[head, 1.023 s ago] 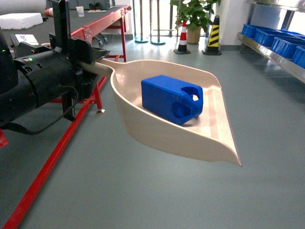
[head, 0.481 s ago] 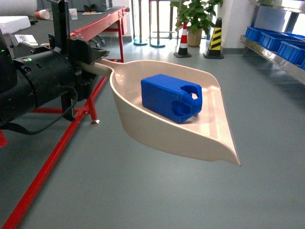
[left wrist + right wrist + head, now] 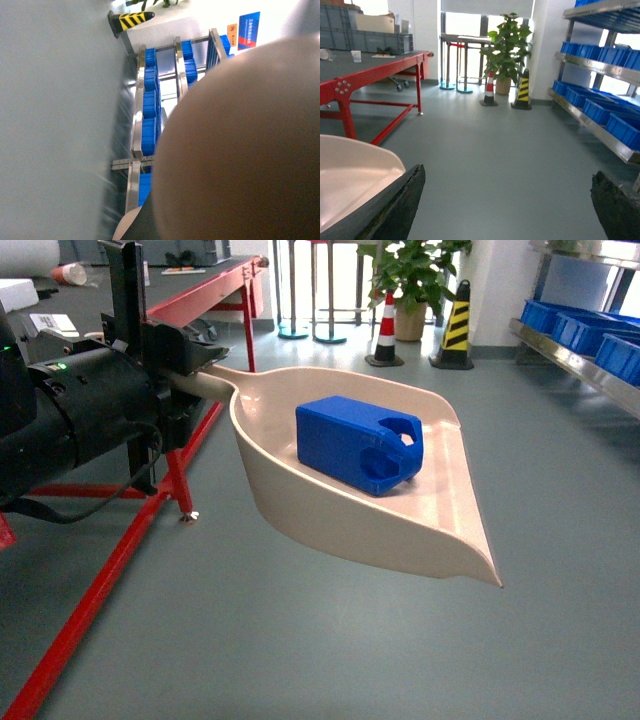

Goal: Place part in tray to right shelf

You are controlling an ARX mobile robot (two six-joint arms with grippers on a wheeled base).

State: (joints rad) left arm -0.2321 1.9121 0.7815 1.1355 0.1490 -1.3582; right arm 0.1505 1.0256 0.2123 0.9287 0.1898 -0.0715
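The part [image 3: 360, 445] lies on its side in the middle of the tray [image 3: 300, 510], well out from the left gripper [image 3: 190, 365], which is clamped on the tray's handle at the left of the head view. The right gripper [image 3: 507, 200] stands wide apart, holding nothing. The right shelf [image 3: 600, 132] with blue crates [image 3: 620, 127] runs along the right wall

Light: bright, even daylight from windows [image 3: 485, 20] at the back, blown out white.
Shadows: soft, faint on the floor [image 3: 330, 640].
Glare: mild sheen on the tray [image 3: 440, 510].
Blur: left wrist view smeared; the tray underside fills about half of it, out of focus.
Head view: sharp.
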